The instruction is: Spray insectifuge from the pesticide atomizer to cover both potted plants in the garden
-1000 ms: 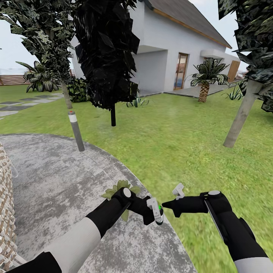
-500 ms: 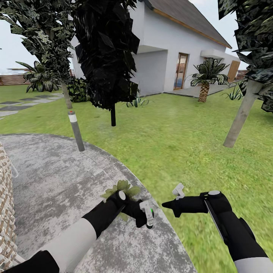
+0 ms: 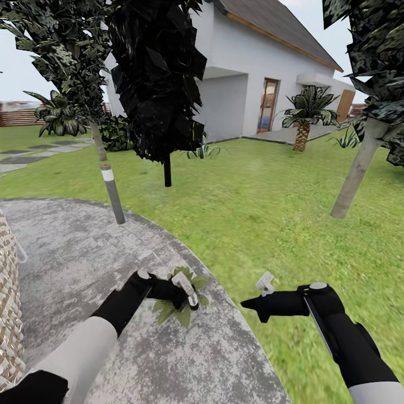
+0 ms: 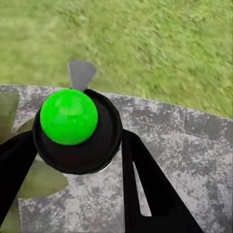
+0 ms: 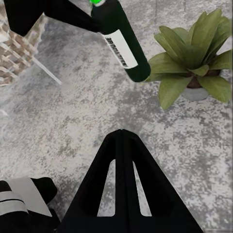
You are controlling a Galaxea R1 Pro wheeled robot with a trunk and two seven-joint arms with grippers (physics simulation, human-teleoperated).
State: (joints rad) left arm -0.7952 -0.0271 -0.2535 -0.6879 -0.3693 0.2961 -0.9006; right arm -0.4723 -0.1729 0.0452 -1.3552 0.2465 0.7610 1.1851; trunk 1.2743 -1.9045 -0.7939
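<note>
- Your left gripper (image 3: 185,289) is clamped on the pesticide atomizer (image 3: 187,287), holding it right over the potted plant (image 3: 180,306) at the edge of the round grey patio (image 3: 84,252).
- From the head camera the bottle is mostly hidden by the fingers and leaves, but your right wrist camera gives you most of it: dark green body with a pale label (image 5: 121,41), hanging just beside the plant (image 5: 194,63) in its little pale pot.
- Your left wrist camera looks down the bottle's end, a bright green cap (image 4: 69,116) in a dark ring, squeezed between the two black fingers (image 4: 150,189), with leaves off to one side.
- Your right gripper (image 3: 255,303) hangs over the lawn (image 3: 269,213), apart from the bottle, fingers pressed together on nothing.
- Around you: a grey bollard lamp (image 3: 112,193) at the patio rim, a dark tree (image 3: 157,78) behind it, a wicker thing (image 3: 8,314) at your left, and the white house (image 3: 252,73) across the grass.
</note>
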